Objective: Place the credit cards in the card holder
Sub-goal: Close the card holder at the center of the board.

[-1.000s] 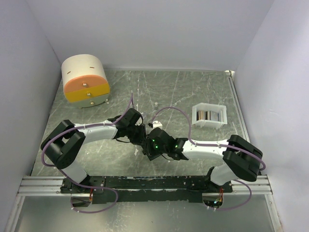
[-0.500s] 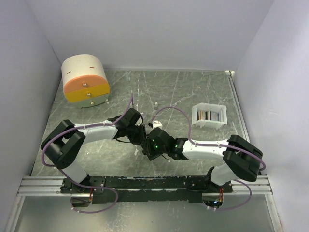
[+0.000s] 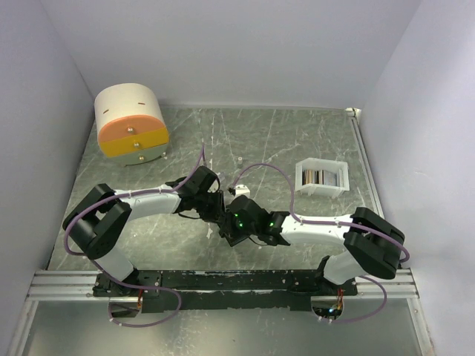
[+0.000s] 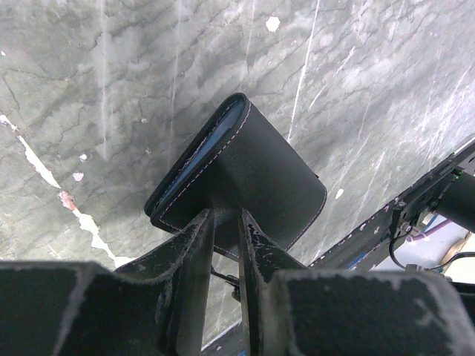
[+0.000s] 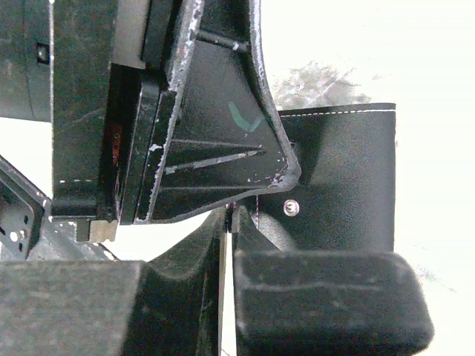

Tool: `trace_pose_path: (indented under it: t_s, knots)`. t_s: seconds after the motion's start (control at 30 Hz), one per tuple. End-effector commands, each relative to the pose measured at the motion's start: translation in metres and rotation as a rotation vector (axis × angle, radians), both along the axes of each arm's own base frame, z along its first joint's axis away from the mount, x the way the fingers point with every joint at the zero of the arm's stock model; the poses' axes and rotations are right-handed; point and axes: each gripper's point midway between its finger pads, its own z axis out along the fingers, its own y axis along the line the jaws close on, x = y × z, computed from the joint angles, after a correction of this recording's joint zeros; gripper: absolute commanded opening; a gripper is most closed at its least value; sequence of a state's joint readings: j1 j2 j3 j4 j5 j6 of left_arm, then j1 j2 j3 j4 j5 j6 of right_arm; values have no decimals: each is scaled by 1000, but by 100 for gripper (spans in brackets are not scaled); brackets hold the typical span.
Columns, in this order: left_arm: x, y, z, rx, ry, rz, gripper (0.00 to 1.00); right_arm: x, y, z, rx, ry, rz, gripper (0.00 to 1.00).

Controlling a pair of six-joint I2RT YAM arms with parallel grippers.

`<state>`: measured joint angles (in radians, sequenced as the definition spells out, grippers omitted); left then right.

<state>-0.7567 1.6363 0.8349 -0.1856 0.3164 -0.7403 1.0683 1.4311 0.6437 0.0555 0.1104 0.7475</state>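
In the left wrist view my left gripper [image 4: 226, 213] is part shut over the near edge of the folded black card holder [image 4: 252, 167], which lies on the table. A bluish lining shows at its open edge. My right gripper [image 5: 231, 211] sits against the same card holder [image 5: 341, 178], just beside its metal snap [image 5: 292, 208]. Its fingers are shut to a thin slit with no card visible between them. From above, both grippers [image 3: 225, 217] meet at the table's middle. The credit cards [image 3: 318, 177] stand in the white tray.
The white tray [image 3: 344, 172] sits at mid right. A round cream-and-orange drawer box [image 3: 131, 126] stands at the back left. A small white piece [image 3: 240, 159] lies beyond the grippers. Walls close in on three sides.
The right gripper's jaws have drawn closer together. Both arms have stayed almost where they were.
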Motion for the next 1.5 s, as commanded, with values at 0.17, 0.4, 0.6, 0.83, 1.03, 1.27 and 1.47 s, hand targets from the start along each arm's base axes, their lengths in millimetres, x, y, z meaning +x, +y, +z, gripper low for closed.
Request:
trace_pose_path:
  t_s: [0.17,0.4,0.6,0.83,1.03,1.27,1.47]
  knots:
    - [4,0,-1,22,-26,2,32,10,-1,18,27,-75,-32,0]
    - [14,4,19,42,-74,27,38,13,-11,19,14,-99,-56,0]
    - [16,4,29,38,-82,38,40,14,-10,16,16,-99,-53,0]
    - [19,11,33,63,-95,74,34,16,-15,12,11,-99,-71,0]
    - [16,18,18,99,-72,81,27,17,-18,9,18,-93,-80,0]
    - [13,21,-2,126,-46,64,24,19,-17,7,23,-76,-93,0]
    - [11,24,-12,149,-32,62,24,23,-22,-1,8,-57,-115,0]
